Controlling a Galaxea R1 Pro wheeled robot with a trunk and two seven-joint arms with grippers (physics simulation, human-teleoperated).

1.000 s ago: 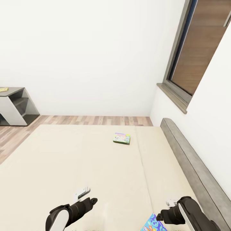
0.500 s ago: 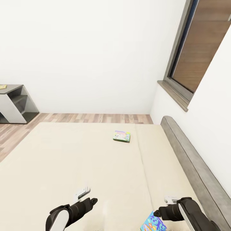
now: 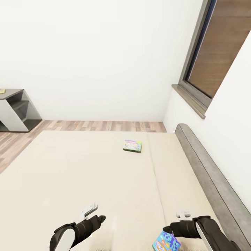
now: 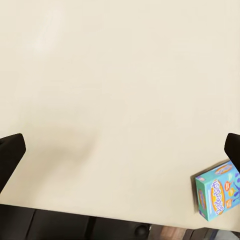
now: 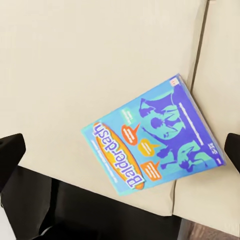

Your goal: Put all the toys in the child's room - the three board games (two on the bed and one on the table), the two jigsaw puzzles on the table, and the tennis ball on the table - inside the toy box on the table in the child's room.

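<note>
Right wrist view: the blue board game (image 5: 152, 141) lay flat on the beige mattress of the bed (image 5: 75, 55), across the seam; its lid read "Balderdash" in white on an orange oval.
Right gripper (image 5: 120, 150): fingers spread wide, the box lying between the two dark tips, nothing held.
Left wrist view: the same blue box (image 4: 216, 191) sat off to one side, the title just legible on it.
Left gripper (image 4: 120, 155): open just as wide over bare mattress, empty.
Head view, near: both arms low, left gripper (image 3: 90, 210) and right gripper (image 3: 182, 213), the blue box (image 3: 166, 242) at the right one.
Head view, mid-bed: a second, green-edged board game (image 3: 132, 146); print probably too small to read.
Head view, far: grey table (image 3: 14, 109) at the wall.
</note>
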